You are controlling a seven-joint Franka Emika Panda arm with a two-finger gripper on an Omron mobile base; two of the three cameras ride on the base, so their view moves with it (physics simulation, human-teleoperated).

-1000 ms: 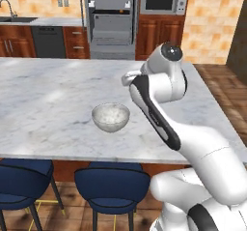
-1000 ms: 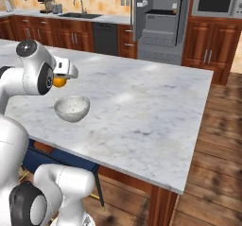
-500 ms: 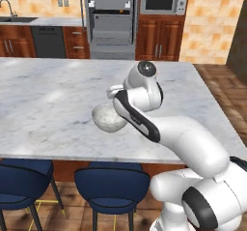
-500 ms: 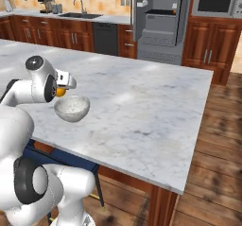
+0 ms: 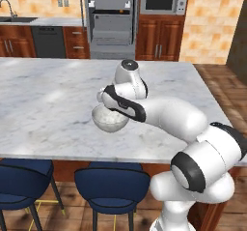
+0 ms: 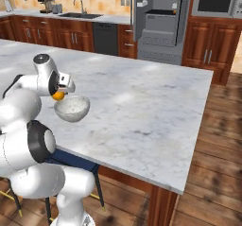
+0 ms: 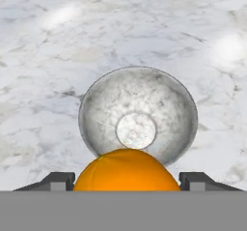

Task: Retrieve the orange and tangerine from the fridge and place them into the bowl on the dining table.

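Simulated kitchen. Long dining table [image 5: 43,99] w/ white-grey marble top, soft light patches on it; reddish-brown wood base below, dark blue chairs [image 5: 112,186] tucked along near edge. Floor: wood planks.

Marbled whitish-grey bowl [image 5: 110,119] upright on tabletop nr the near edge, inside bare. Gripper [image 6: 60,93] poised just above bowl's near rim, jaws spread wide and clamped on an orange fruit [image 6: 58,95]; orange vs tangerine: can't tell. In hand view, fruit [image 7: 126,170] sits betw. the two dark fingertips [image 7: 57,181], overlapping bowl's near rim; bowl [image 7: 138,114] directly ahead, marble all round it.

Back wall: grey fridge [image 6: 161,21] standing w/ door open, shelves visible inside, drawers at bottom. A small orange spot on an upper shelf, too small to identify. To its right, microwave [image 5: 162,0] set into reddish-brown cabinets. To its left, dark dishwasher [image 5: 48,41], then counter w/ sink and tap [image 6: 79,4], coffee machine [image 6: 46,4] further along. Tan tiled backsplash behind counter.
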